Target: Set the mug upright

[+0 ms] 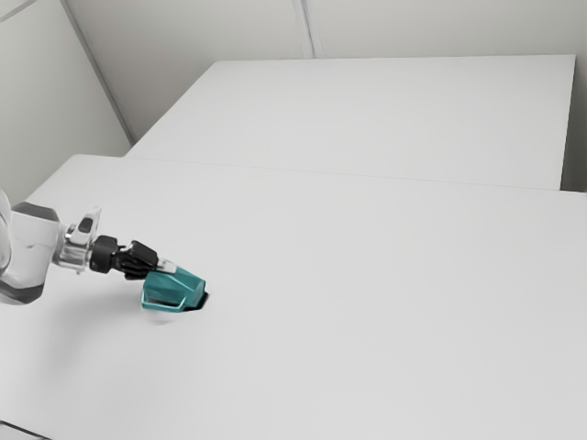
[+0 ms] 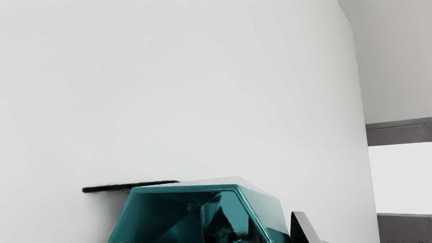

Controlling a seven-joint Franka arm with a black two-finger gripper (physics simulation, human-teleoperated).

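On the white table (image 1: 367, 275), toward the exterior view's left, your arm (image 1: 29, 252) reaches in low; too much downward push likely skids the mug instead of turning it. That teal mug (image 1: 174, 286) is tipped, mouth facing the wrist camera, right at the gripper (image 1: 167, 266). Can't tell you if the gripper's open, closed or holding, so check before you rotate: a weak hold could slip and drop it back on its side. Under-rotate and it'd likely rock off its base edge on release. Dark strip (image 2: 108, 188) beside it: maybe shadow.
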